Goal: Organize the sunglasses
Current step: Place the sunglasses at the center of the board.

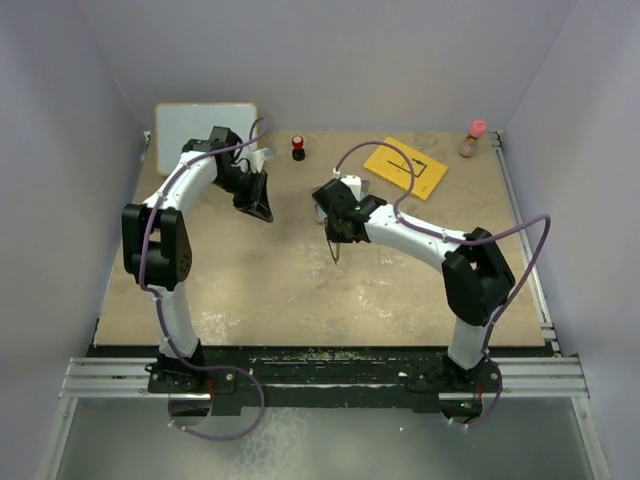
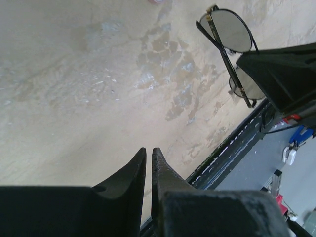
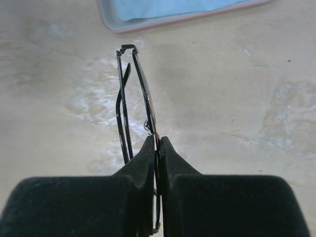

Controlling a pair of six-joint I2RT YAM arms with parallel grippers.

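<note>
The sunglasses (image 3: 144, 94) are thin, dark and wire-framed, with their temple arms folded. My right gripper (image 3: 156, 142) is shut on the front frame and holds them edge-on above the tan table. In the top view the gripper (image 1: 340, 230) is mid-table and the sunglasses (image 1: 335, 250) hang below it. In the left wrist view the greyish lenses (image 2: 231, 32) show at the upper right, pinched by the right gripper's fingers (image 2: 281, 74). My left gripper (image 2: 149, 151) is shut and empty; in the top view it (image 1: 258, 205) is to the left of the sunglasses.
An open pinkish-rimmed case (image 3: 148, 25) holding a light blue cloth (image 3: 168, 7) lies ahead of the right gripper; it sits just left of the yellow sheet. A yellow sheet (image 1: 405, 167), a small red-black object (image 1: 298, 147) and a pink-capped bottle (image 1: 473, 138) lie along the back.
</note>
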